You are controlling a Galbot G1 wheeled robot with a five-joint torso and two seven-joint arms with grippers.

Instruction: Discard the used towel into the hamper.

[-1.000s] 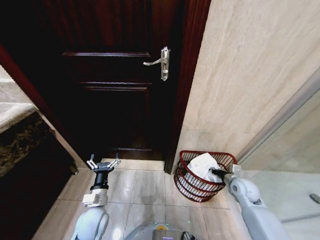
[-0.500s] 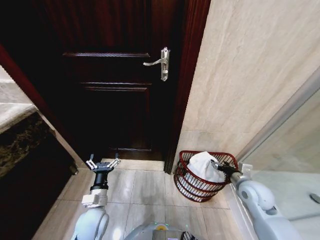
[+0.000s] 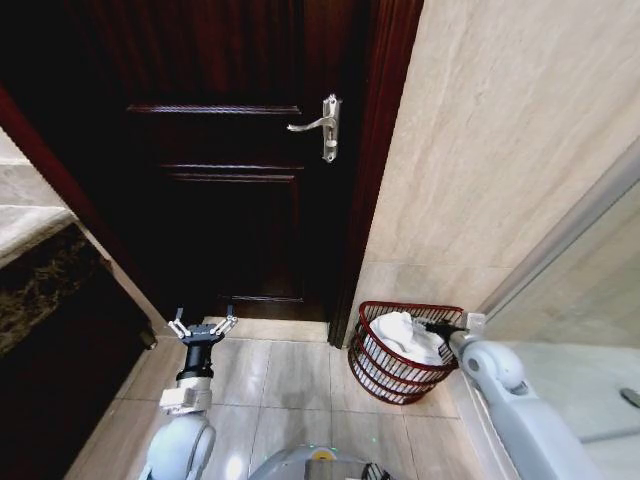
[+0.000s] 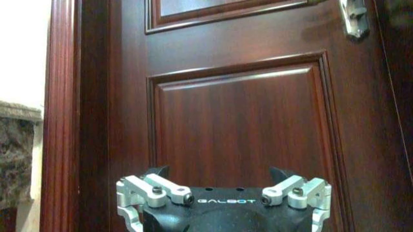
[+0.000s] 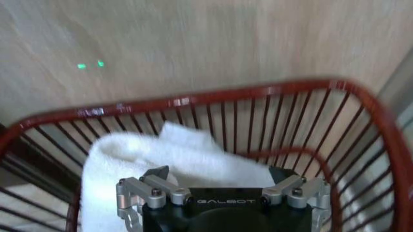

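- The place looks like a bathroom in a home or a hotel.
- The wall is covered with large beige stone tiles, and the floor has pale glossy tiles of the same kind.
- A dark red-brown panelled wooden door with a silver lever handle closes the room.
- On the robot's left stands a counter with a dark speckled stone front.
- On the right, a glass partition with a metal frame suggests a shower.
- A red wire hamper stands on the floor by the wall, with a white towel in it.
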